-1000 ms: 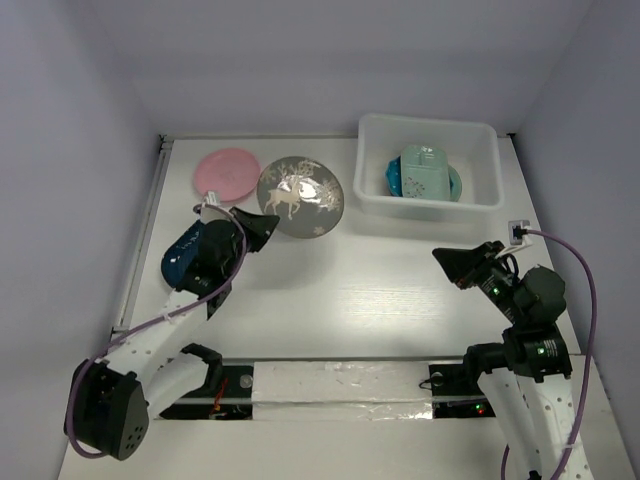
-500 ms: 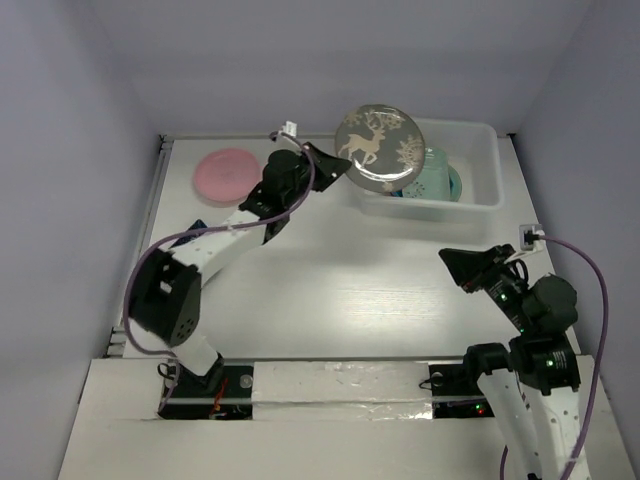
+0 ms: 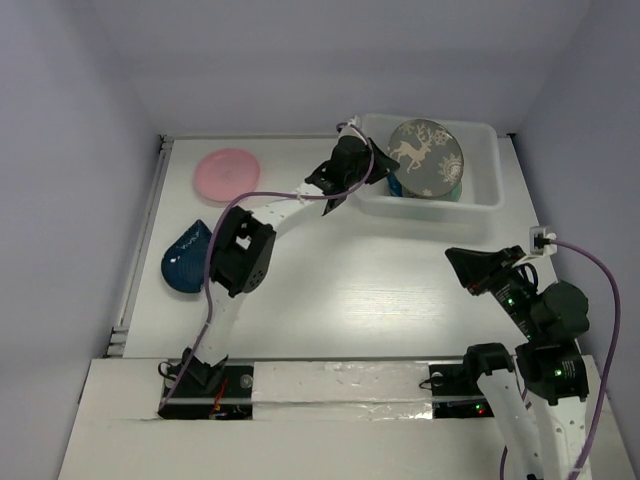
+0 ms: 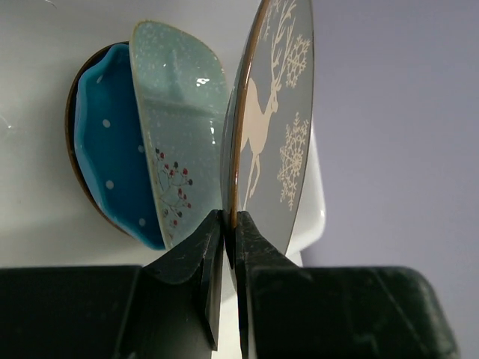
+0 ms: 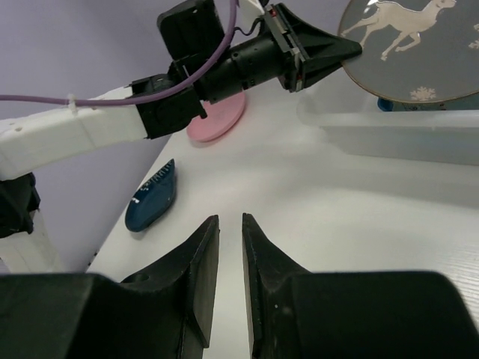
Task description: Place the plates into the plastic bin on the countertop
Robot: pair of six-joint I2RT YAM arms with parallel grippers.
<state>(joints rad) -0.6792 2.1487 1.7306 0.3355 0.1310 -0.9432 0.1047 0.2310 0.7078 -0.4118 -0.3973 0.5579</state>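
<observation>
My left gripper [image 3: 378,163] is shut on the rim of the dark grey plate with a gold deer [image 3: 426,158], holding it tilted over the plastic bin [image 3: 480,203]. In the left wrist view the jaws [image 4: 230,224] pinch the deer plate [image 4: 273,127] edge-on; under it in the bin lie the pale green flowered plate [image 4: 179,134] and the blue scalloped dotted plate [image 4: 105,164]. The pink plate [image 3: 227,174] and the dark teal plate [image 3: 188,262] rest on the countertop at the left. My right gripper [image 3: 465,265] hangs empty over the table, its jaws [image 5: 230,224] almost touching.
A metal strip [image 3: 140,250] runs along the countertop's left edge. Lilac walls close in the back and both sides. The left arm stretches diagonally across the table's middle. The right wrist view shows the bin wall [image 5: 397,131], pink plate [image 5: 221,120] and teal plate [image 5: 153,196].
My left arm lifted the deer plate off the countertop and carried it right to above the bin. The teal plate is now uncovered. My right gripper drifted slightly nearer its base.
</observation>
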